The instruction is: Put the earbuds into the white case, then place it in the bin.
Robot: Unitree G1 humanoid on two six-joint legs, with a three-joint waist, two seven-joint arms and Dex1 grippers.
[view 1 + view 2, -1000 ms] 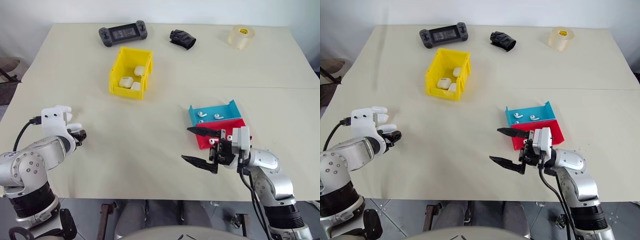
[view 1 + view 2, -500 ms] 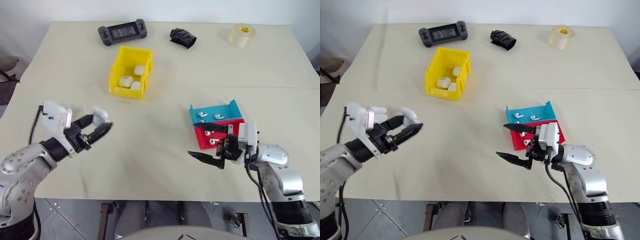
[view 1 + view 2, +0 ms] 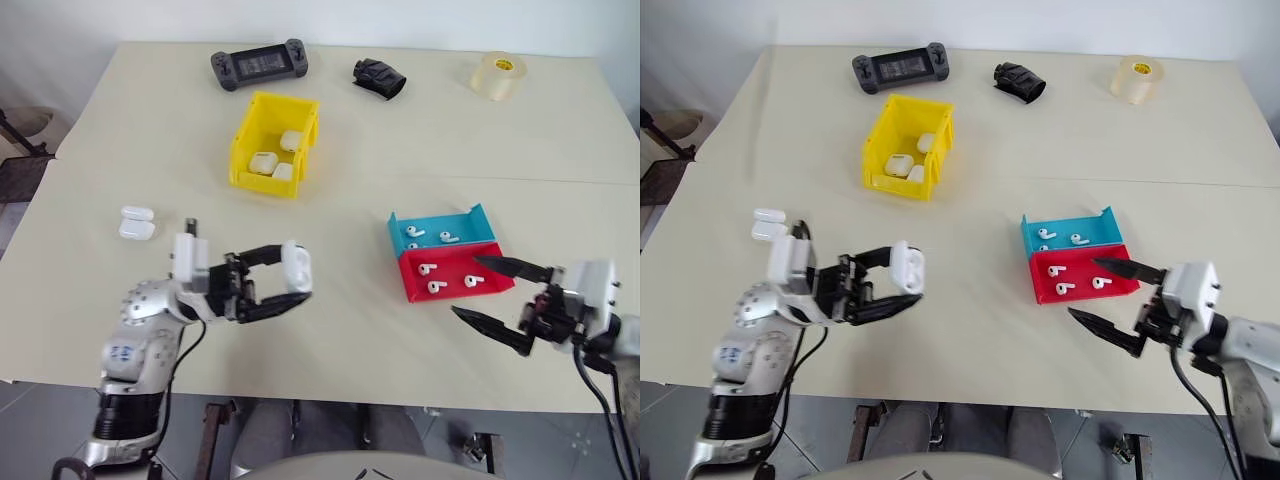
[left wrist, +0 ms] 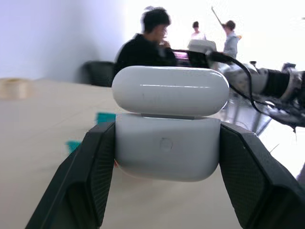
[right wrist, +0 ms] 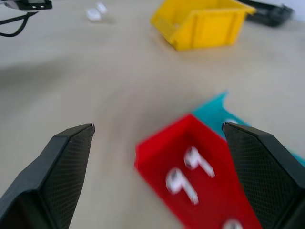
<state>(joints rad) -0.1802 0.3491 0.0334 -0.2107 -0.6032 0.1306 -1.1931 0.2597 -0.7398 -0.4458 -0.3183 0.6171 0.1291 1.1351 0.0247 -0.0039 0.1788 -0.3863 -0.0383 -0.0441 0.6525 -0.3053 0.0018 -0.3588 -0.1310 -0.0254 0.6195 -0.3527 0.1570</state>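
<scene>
Left gripper [image 3: 290, 282] had swung inward, clamping the white case [image 3: 297, 265]; right gripper [image 3: 495, 297] gaped empty beside earbuds [image 3: 427, 270], none yet loaded.

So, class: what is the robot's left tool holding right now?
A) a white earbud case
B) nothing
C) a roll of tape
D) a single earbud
A: the left tool is shut on the white case, which sits squeezed between both black fingers.

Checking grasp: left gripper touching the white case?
Touching. The left wrist view shows the white case wedged between both fingers of the left gripper, no gap either side.
</scene>
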